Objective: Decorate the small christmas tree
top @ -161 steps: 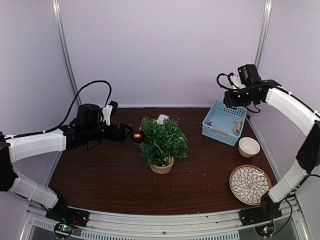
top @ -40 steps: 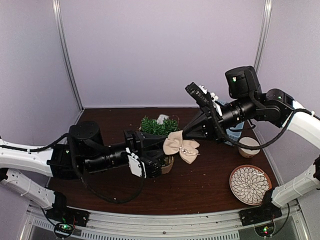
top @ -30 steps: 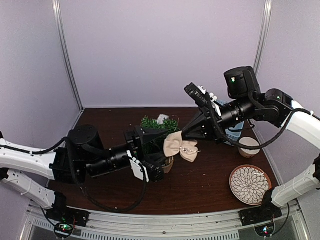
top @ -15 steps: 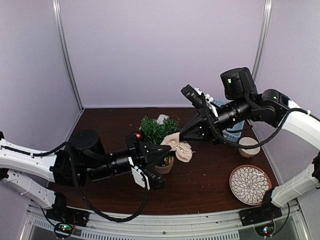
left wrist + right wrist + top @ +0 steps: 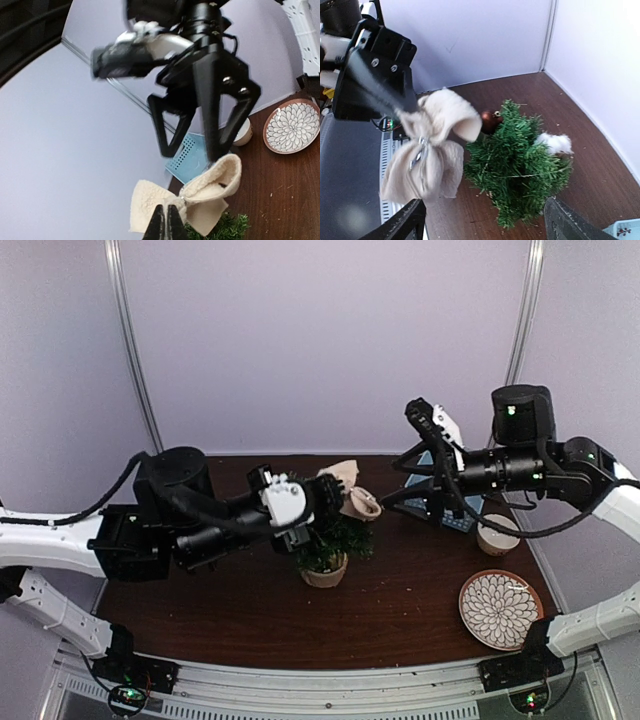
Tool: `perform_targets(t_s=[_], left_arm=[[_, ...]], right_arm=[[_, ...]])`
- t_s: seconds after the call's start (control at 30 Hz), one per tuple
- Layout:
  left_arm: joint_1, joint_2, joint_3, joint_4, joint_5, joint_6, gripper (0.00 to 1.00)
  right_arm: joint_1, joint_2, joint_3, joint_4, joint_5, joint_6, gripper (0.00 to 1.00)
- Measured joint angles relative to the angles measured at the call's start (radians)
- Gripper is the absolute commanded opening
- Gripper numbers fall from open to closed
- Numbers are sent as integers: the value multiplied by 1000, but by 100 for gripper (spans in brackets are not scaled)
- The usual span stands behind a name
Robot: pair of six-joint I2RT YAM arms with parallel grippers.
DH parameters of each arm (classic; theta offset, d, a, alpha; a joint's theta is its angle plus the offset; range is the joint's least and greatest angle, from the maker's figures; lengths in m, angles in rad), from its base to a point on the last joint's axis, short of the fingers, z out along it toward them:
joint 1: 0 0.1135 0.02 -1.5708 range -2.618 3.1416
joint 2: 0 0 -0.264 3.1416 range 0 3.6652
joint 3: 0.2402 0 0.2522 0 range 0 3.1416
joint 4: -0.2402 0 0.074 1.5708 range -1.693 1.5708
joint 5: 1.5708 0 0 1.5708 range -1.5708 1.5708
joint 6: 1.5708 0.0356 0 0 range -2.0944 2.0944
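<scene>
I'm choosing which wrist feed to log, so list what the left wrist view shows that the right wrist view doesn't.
Only the left wrist view: the whole right hand, jaws open, a patterned plate and a small bowl. Only the right wrist view: a brown ball ornament and a white tuft on the small christmas tree. Both: the cream bow, pinched by the shut left hand, and that tree's green branches.

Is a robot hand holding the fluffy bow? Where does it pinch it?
Yes. The left gripper pinches the cream bow at its tied middle. The right gripper is open, holding nothing.
</scene>
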Motion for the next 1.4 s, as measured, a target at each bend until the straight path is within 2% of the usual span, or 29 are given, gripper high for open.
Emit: perform_targets(t_s=[0.13, 0.3, 0.47, 0.63, 0.8, 0.93, 1.03, 1.07, 1.17, 1.27, 1.4], left_arm=[[64, 3, 89, -133, -3, -249, 0], [121, 7, 154, -283, 16, -513, 0], [123, 27, 195, -351, 33, -694, 0], [123, 44, 195, -362, 61, -800, 0], [123, 65, 195, -361, 78, -857, 0], [123, 78, 195, -362, 80, -876, 0], [123, 81, 195, -361, 78, -883, 0], [123, 81, 195, -361, 76, -885, 0], [123, 81, 195, -356, 69, -887, 0], [123, 81, 195, -354, 67, -888, 0], [123, 81, 195, -355, 58, -888, 0]], right_arm=[[-2, -108, -57, 16, 53, -34, 86], [7, -127, -101, 33, 55, -55, 89], [40, -82, -129, 45, 65, -59, 81], [50, -48, -132, 109, 102, -35, 72], [50, -46, -136, 185, 103, -6, 59], [51, -33, -136, 218, 66, 8, 59], [57, -19, -136, 230, 24, 21, 64], [58, -15, -136, 232, 13, 27, 62], [63, 0, -136, 235, -5, 39, 26], [66, 14, -136, 235, -1, 49, 0], [66, 23, -136, 235, 26, 56, 0]])
